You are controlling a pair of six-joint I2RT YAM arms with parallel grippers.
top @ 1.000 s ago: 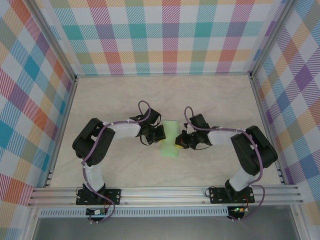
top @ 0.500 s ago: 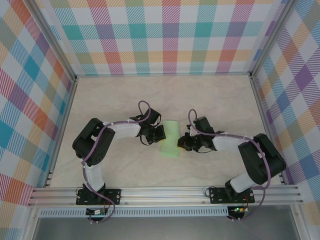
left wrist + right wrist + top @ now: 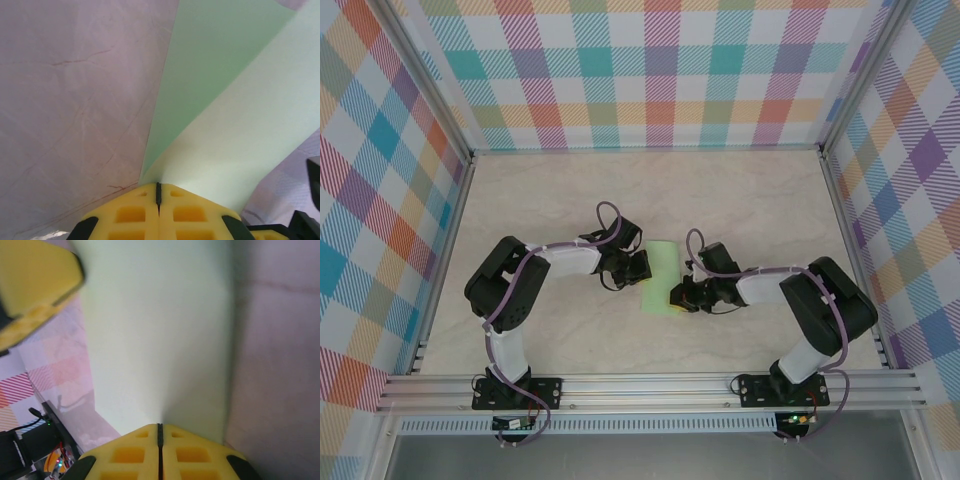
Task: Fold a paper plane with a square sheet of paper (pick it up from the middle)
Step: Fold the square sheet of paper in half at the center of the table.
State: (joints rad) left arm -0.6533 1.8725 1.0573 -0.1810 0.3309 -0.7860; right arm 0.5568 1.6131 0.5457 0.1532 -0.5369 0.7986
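Top external, left hand (image 3: 642, 268) and right hand (image 3: 678, 296) clenched on opposite edges of green sheet (image 3: 663, 262), open table (image 3: 550, 195) around.

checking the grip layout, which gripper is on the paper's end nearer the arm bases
The right gripper, shut on the sheet of paper at its near end; the left gripper pinches the sheet's left edge farther back.

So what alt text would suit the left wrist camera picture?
The left end effector, its yellow jaws pressed shut at the bottom edge, pinches a thin pale green sheet of paper that fans upward in two folded layers. A pale marbled table lies beneath.
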